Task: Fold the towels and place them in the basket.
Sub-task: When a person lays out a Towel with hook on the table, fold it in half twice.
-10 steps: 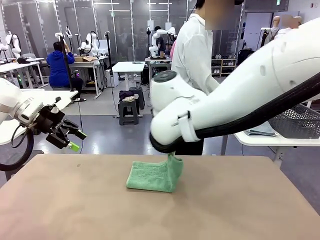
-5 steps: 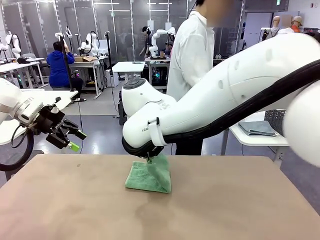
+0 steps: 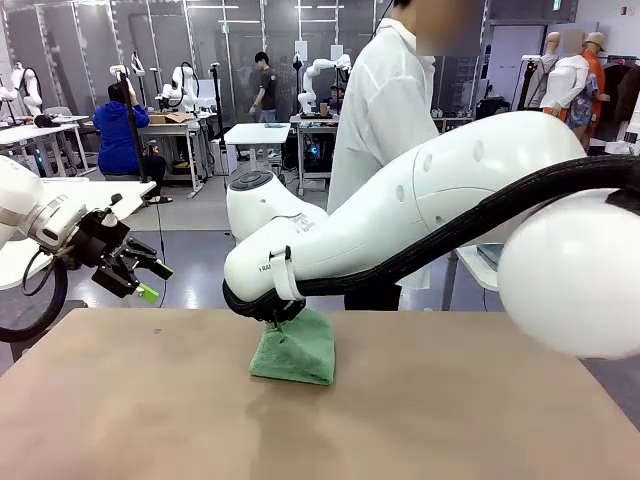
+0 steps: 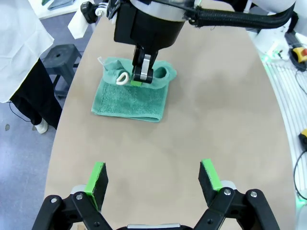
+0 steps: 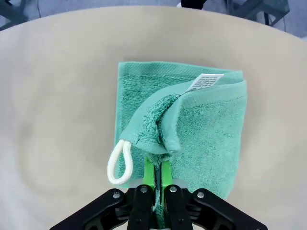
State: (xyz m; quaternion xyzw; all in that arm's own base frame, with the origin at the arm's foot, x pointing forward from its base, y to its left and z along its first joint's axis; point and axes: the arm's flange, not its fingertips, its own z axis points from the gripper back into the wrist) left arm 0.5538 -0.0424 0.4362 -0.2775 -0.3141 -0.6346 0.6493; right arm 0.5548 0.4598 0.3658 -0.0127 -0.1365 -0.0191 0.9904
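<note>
The towel [image 5: 192,124] is mint-green terry with a nubbly pile and a flatter hem along its far edge. It lies as a rough rectangle on the matte tan table [image 3: 450,420]. One edge stands up in a soft ridge that curls over the flat layer beneath.

A white cord loop [image 5: 120,165] hangs off the gathered corner, at 10 o'clock from the right gripper [image 5: 156,168]. A white printed tag [image 5: 206,81] lies at 1 o'clock, near the far hem. The right gripper's green pads are pinched tight on the raised fold, and the rest of the cloth spreads away from them toward 12 o'clock.

In the front view the towel sits toward the far middle of the table, peaked at the top under the right arm's wrist.

The left gripper [image 4: 153,177] has its black fingers spread wide with nothing between them. The towel lies at 11 o'clock from it, well apart. In the front view this gripper hangs off the table's left side, at about 9 o'clock from the towel.
</note>
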